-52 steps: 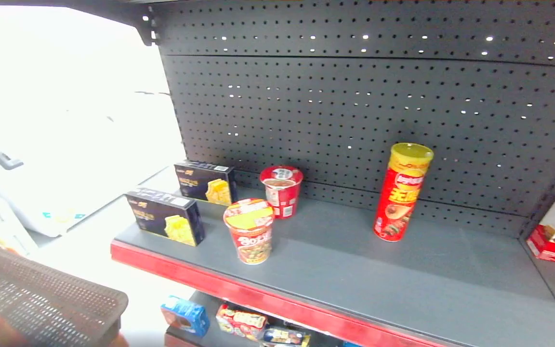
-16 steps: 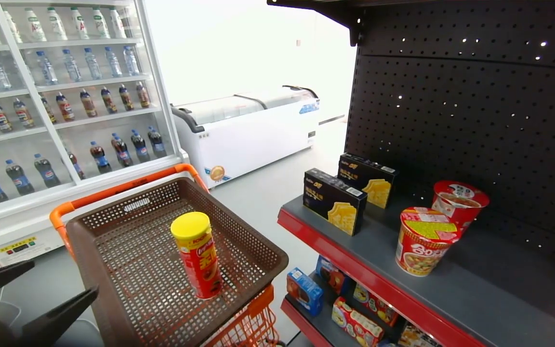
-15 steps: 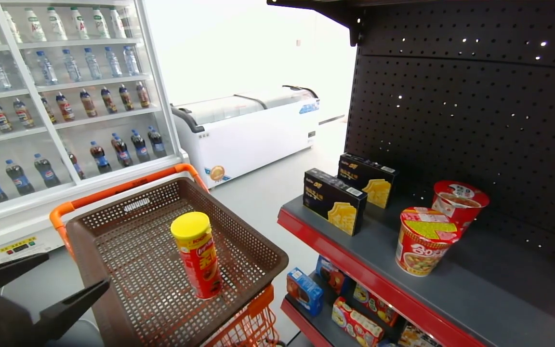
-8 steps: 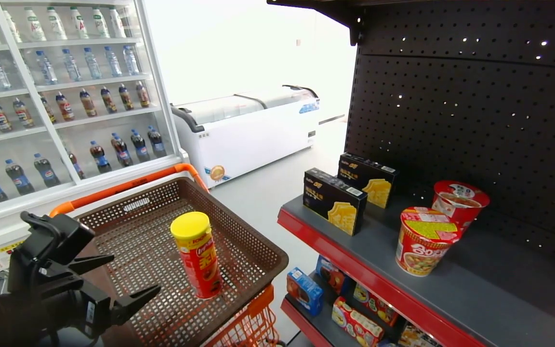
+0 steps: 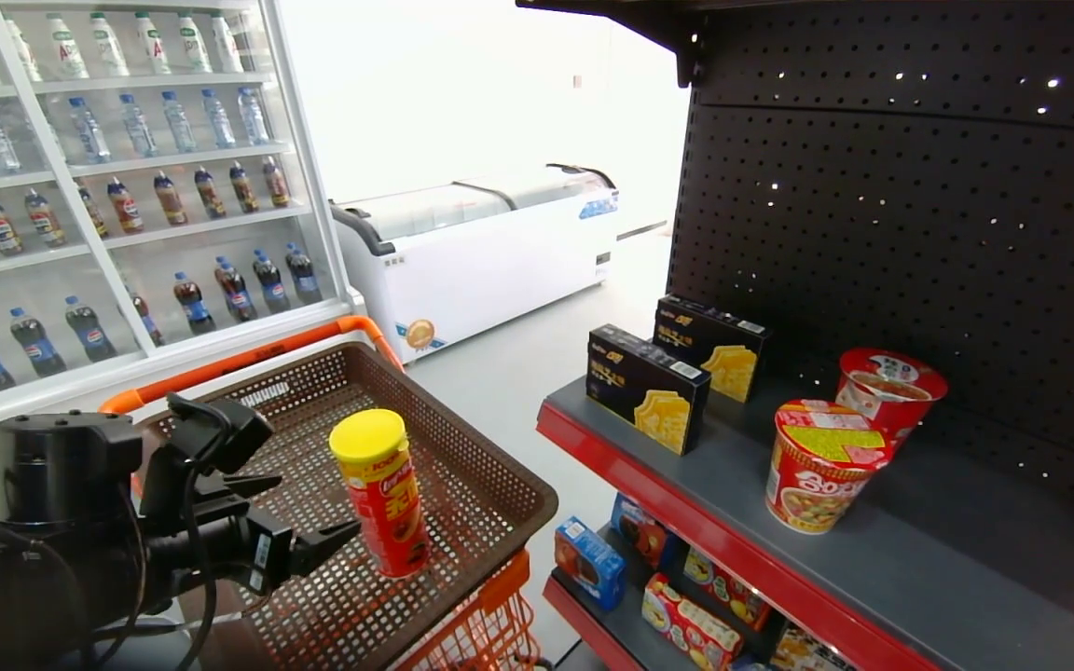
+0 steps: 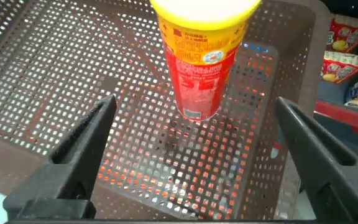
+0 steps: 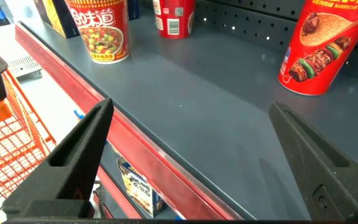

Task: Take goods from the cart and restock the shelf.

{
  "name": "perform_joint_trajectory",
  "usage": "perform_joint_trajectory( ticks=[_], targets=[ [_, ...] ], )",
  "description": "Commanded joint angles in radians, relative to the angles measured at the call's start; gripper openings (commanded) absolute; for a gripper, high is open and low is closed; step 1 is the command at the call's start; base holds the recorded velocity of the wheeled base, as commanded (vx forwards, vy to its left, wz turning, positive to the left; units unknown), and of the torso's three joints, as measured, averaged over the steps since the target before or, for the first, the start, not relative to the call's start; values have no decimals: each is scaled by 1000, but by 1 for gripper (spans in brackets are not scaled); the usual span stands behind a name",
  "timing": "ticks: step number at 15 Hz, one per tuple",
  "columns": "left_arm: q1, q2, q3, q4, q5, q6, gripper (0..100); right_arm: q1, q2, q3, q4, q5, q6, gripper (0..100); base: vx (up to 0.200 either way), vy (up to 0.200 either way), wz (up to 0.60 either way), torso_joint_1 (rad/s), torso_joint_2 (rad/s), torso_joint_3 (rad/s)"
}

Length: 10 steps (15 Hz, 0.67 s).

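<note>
**Plastic mesh floor, tip-over risk**

Shelf (image 5: 873, 568) had bare room. Cart (image 5: 462, 438) held the can (image 5: 383, 494) upright mid-basket, tall and narrow. Left gripper (image 5: 318, 508) hung spread beside it, not touching; one finger clipping first could topple it. Right gripper (image 7: 191, 109) gaped over the shelf.

A white chest freezer (image 5: 481, 266) with a curved glass lid stands on the pale grey floor (image 5: 509, 373). Just to the freezer's left rises a tall glass-door drinks cooler (image 5: 155, 140) with white shelves, each carrying a row of bottles (image 5: 210, 193). Behind the freezer, the wall (image 5: 462, 84) is washed out by strong white light.
</note>
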Motion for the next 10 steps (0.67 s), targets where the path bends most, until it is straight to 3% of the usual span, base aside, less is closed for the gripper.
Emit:
perform_joint_trajectory(
  ticks=[1,3,10],
  targets=[
    [-20,90,-40,0,-1,-27,100,0,1,0,0,0,0,100,0,0,0,0,0,0],
    [-26,128,-66,3,0,-39,100,0,1,0,0,0,0,100,0,0,0,0,0,0],
    [-41,208,-154,25,2,-32,100,0,1,0,0,0,0,100,0,0,0,0,0,0]
  ],
)
